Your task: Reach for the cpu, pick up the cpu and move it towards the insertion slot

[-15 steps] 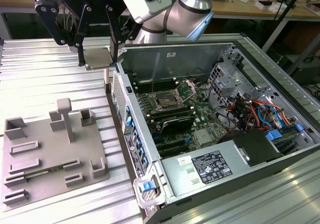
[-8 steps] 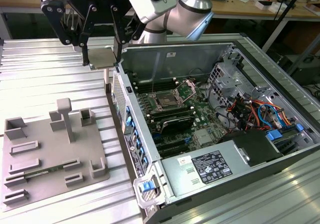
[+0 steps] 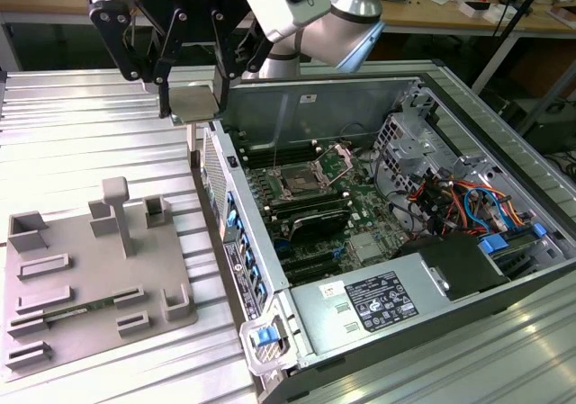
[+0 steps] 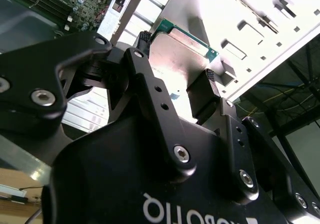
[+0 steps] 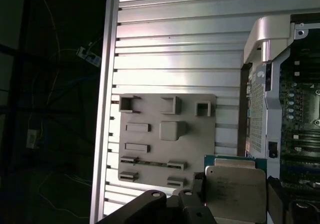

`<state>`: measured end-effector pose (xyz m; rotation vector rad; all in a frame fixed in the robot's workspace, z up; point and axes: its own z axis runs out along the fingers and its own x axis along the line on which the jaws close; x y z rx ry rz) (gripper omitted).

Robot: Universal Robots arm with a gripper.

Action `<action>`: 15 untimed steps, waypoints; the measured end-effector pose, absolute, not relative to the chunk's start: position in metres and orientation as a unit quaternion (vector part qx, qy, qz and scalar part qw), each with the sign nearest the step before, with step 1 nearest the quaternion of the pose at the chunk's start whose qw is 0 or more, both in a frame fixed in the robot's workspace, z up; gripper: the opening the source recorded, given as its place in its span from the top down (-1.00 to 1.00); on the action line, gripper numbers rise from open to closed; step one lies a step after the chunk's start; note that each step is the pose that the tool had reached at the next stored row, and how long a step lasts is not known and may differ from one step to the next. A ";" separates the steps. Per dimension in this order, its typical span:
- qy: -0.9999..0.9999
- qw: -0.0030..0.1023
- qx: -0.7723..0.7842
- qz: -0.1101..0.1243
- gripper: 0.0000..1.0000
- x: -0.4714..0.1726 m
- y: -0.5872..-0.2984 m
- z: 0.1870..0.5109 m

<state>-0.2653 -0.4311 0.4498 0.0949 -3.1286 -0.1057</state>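
The cpu (image 3: 193,104), a flat silvery square with a thin green rim, hangs in the air with my gripper (image 3: 193,109) shut on it, one black finger on each side. It is above the ribbed metal table, just outside the open computer case's near wall. The insertion slot (image 3: 299,185), a square socket with a shiny metal frame, lies on the green motherboard inside the case, toward the exterior view's right of the chip and lower. In both wrist views the cpu (image 4: 182,47) (image 5: 232,181) sits between the black fingers (image 4: 142,39), and the gripper (image 5: 236,199) holds it flat.
The open computer case (image 3: 270,345) holds black memory slots, coloured cables (image 3: 450,197) and a power supply (image 3: 378,300). A grey plastic fixture (image 3: 90,278) (image 5: 165,134) with recesses and posts lies on the table at the exterior view's left. Cluttered workbenches stand behind.
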 end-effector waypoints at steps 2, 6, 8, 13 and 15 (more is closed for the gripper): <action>-0.999 0.005 0.030 -0.034 -0.09 -0.264 -0.431 0.450; -0.999 0.005 0.030 -0.034 -0.09 -0.259 -0.431 0.450; -0.999 0.005 0.030 -0.034 -0.09 -0.257 -0.431 0.450; -0.999 0.005 0.030 -0.034 -0.09 -0.253 -0.431 0.450; -0.999 0.005 0.030 -0.034 -0.09 -0.252 -0.431 0.450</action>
